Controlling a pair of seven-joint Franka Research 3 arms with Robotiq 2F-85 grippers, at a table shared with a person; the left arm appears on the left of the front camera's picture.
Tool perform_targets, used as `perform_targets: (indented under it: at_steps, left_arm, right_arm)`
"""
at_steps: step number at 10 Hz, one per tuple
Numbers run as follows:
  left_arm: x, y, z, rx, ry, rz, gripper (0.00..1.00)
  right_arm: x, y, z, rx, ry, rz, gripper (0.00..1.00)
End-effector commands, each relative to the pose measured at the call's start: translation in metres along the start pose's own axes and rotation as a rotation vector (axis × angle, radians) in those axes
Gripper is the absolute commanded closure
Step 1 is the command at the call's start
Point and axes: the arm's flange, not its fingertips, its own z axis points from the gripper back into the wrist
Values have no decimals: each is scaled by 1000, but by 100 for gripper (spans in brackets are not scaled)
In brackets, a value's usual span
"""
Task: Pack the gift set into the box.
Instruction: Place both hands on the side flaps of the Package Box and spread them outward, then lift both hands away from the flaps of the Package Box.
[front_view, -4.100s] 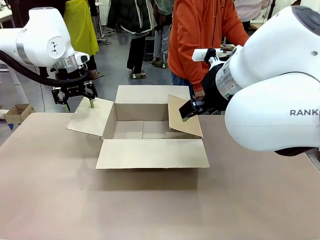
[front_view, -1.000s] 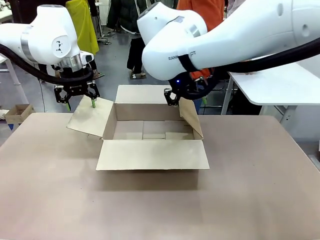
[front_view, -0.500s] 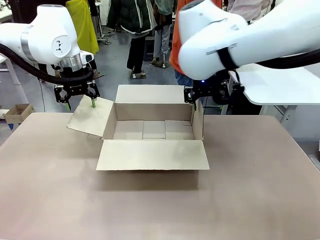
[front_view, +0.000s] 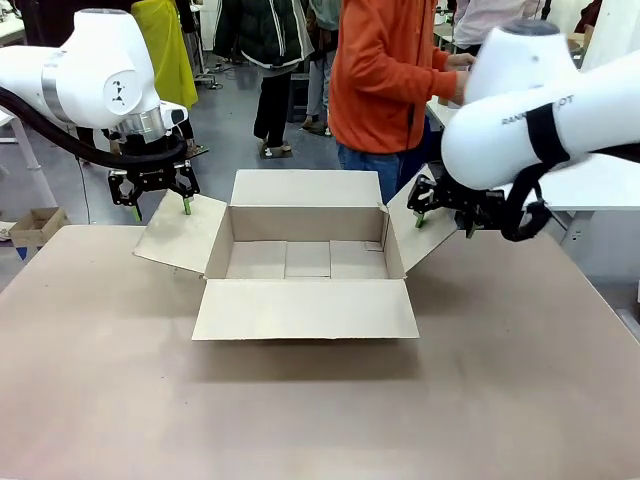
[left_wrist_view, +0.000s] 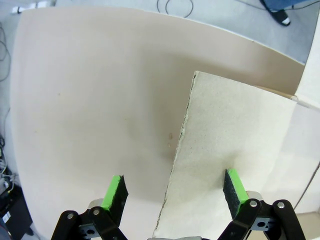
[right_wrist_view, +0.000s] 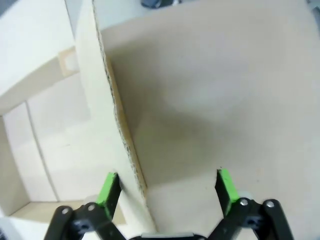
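Since the frame before, the right hand (front_view: 443, 224) has swung outward, and the right flap (front_view: 415, 235) of the box (front_view: 300, 305) now leans out instead of standing upright. That hand is open astride the flap's edge. The left hand (front_view: 161, 210), also open, straddles the left flap (front_view: 180, 235); the box sits open mid-worktop (front_view: 300, 420).

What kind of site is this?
Probably a shared robotics lab or workshop: left arm and right arm over a table with an open box, a person standing on grey floor behind.
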Motion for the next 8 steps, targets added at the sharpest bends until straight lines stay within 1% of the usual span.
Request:
perform_targets:
  at_steps: [1, 2, 8]
  left_arm:
    - [0, 1, 1, 18, -5, 9, 0]
    - [0, 1, 1, 18, -5, 9, 0]
    - [0, 1, 1, 18, -5, 9, 0]
  right_arm:
    - [-9, -30, -18, 150, 28, 40, 0]
    - [0, 0, 0, 0, 0, 0, 0]
    - [0, 0, 0, 0, 0, 0, 0]
